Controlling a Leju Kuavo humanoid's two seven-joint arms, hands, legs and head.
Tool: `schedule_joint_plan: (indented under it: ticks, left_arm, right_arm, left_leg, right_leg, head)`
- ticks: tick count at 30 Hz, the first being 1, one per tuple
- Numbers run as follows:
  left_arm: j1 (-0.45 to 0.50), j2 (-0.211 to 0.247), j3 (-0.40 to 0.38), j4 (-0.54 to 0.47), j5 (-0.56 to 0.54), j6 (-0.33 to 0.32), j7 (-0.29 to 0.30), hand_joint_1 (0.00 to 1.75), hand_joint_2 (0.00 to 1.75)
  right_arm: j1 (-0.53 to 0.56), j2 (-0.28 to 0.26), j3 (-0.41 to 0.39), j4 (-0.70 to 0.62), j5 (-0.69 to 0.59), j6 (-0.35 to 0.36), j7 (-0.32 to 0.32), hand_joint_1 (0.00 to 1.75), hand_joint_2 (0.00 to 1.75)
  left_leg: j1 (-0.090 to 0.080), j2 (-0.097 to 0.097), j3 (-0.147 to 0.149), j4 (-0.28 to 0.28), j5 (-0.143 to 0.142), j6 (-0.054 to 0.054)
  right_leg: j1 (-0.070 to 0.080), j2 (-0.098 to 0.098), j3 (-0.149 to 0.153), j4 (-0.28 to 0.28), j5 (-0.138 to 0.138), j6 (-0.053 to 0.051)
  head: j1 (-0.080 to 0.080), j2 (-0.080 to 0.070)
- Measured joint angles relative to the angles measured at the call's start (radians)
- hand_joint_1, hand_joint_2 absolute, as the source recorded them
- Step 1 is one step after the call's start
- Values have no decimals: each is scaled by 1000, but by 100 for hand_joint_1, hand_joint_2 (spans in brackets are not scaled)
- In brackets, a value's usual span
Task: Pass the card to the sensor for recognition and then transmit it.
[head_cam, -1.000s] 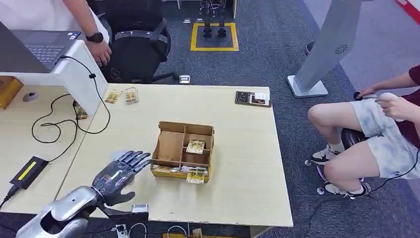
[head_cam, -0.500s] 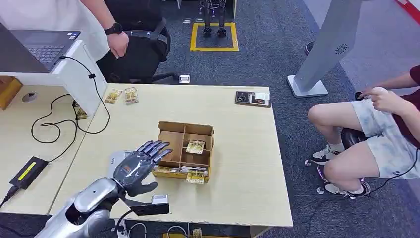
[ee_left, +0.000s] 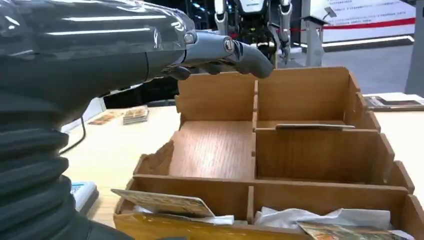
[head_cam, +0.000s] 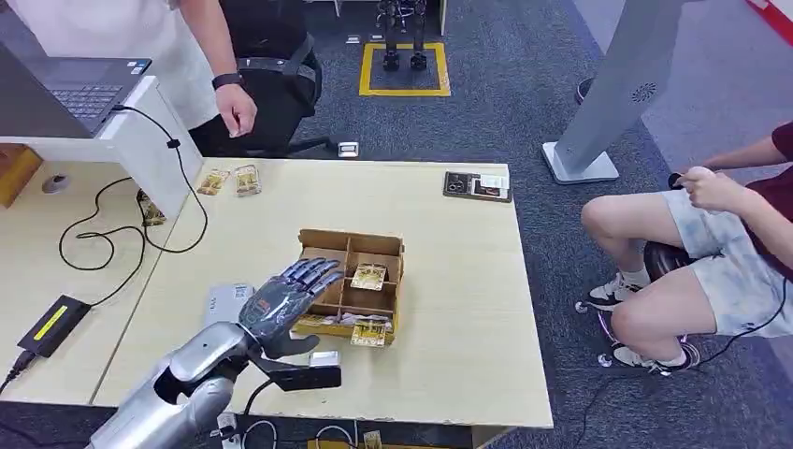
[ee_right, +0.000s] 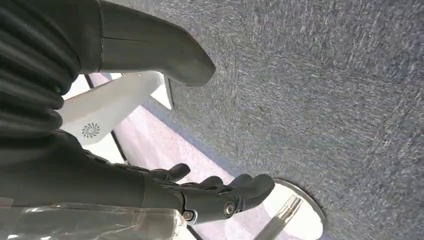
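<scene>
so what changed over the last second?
The left hand moved forward and to the right, open and holding nothing, until its fingers came over the wooden box. The standing person's hand swung away from the laptop. Box and cards stayed put.

The left hand (ee_left: 220,50) is held empty, fingers extended, above a wooden box (ee_left: 260,150); a card (ee_left: 162,202) is seen in its near compartment.

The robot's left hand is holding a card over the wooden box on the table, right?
Not quite. The left hand is over the wooden box on the table, but it holds nothing: its fingers are spread apart and empty. The head view shows this. The cards are in the box.
</scene>
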Motion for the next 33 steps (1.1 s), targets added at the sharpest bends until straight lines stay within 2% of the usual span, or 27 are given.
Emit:
schedule_joint_plan:
  ticks: [14, 21, 22, 23, 24, 33]
  left_arm:
    - [-26, -32, -8, 71, 10, -13, 10, 0, 175]
    - [-37, -37, -26, 127, -62, 11, 48, 0, 175]
    - [-37, -38, -26, 130, -68, 18, 53, 7, 175]
    - [-37, -39, -26, 133, -73, 22, 54, 140, 175]
    - [-37, -40, -26, 135, -76, 26, 54, 175, 175]
    - [-21, -49, -26, 137, -100, 73, 46, 175, 175]
  right_arm:
    - [-8, -5, 17, 13, 0, -1, 6, 0, 175]
    - [-11, -5, 21, 19, -3, -3, 8, 0, 175]
    - [-10, -5, 21, 20, -3, -3, 6, 0, 175]
    - [-10, -5, 21, 20, -3, -3, 4, 0, 175]
    - [-9, -5, 21, 21, -3, -3, 3, 0, 175]
    - [-3, -5, 21, 21, -3, -1, -6, 0, 175]
  left_leg:
    - [0, 0, 0, 0, 0, 0]
    - [0, 0, 0, 0, 0, 0]
    - [0, 0, 0, 0, 0, 0]
    - [0, 0, 0, 0, 0, 0]
    - [0, 0, 0, 0, 0, 0]
    - [0, 0, -1, 0, 0, 0]
  right_leg:
    - [0, 0, 0, 0, 0, 0]
    - [0, 0, 0, 0, 0, 0]
    - [0, 0, 0, 0, 0, 0]
    - [0, 0, 0, 0, 0, 0]
    - [0, 0, 0, 0, 0, 0]
    - [0, 0, 0, 0, 0, 0]
  head:
    - [0, 0]
    - [0, 0]
    - [0, 0]
    - [0, 0]
    - [0, 0]
    - [0, 0]
